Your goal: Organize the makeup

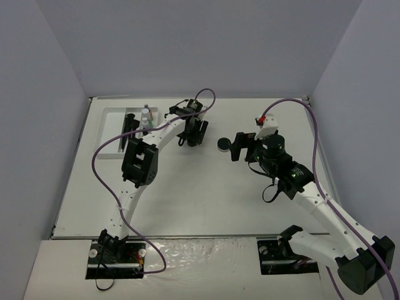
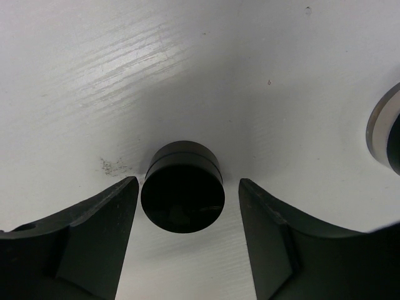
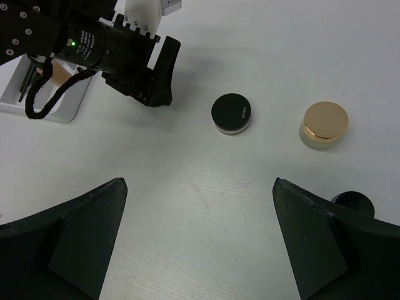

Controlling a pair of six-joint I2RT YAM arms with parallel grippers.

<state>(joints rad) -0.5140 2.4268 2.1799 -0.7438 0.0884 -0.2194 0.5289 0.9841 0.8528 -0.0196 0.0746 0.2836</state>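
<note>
Robot lab enclosure, plain grey walls (image 1: 200, 44), white table (image 1: 206, 200), bolted arms (image 1: 134, 181)

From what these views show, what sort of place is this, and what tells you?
Likely a robotics test cell: grey partition walls box in a white tabletop, with a white left arm and white right arm bolted at its near edge.

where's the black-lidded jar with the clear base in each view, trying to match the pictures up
Top external: the black-lidded jar sits mid-table, just right of the left pincer.
Left wrist: probably the round thing cut off at the right edge.
Right wrist: upper middle, left of the gold-lidded jar.
Shared landmark: the left pincer, also at upper left in the right wrist view.
</note>
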